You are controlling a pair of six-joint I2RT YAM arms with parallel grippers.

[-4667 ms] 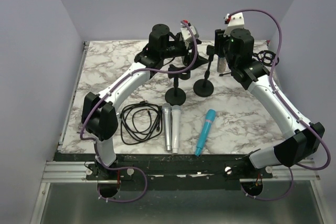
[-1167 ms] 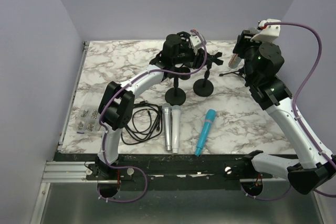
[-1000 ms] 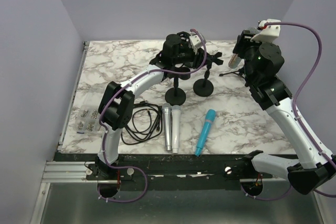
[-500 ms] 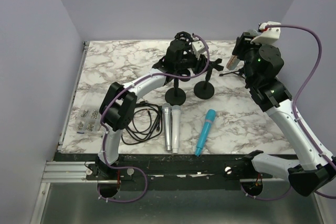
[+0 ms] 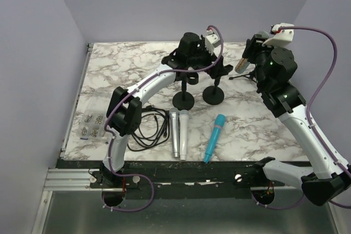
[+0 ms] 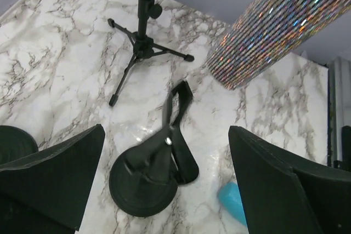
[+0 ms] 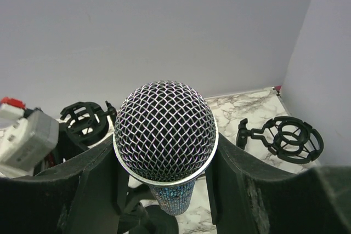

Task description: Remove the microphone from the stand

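Note:
The glitter-covered microphone [image 7: 164,135] with a mesh head is held upright between my right gripper's [image 7: 164,168] fingers. It is lifted clear of the stands at the back right in the top view [image 5: 241,63]. Its sparkly body also shows in the left wrist view [image 6: 274,26]. My right gripper [image 5: 251,52] is shut on it. The round-base stand [image 6: 145,182] with its empty clip stands below my left gripper [image 6: 165,131], which is open and empty. In the top view that gripper [image 5: 219,71] hovers over this stand [image 5: 213,95].
A second round-base stand [image 5: 183,101] is to the left. A small tripod stand [image 6: 143,42] and a shock mount [image 7: 285,138] are at the back right. Two silver microphones [image 5: 179,133], a teal microphone [image 5: 215,138] and a coiled black cable [image 5: 145,127] lie near the front.
My right gripper has lifted the glitter microphone off the stand to the back right and holds it there. My left gripper has moved right and is now over the emptied stand.

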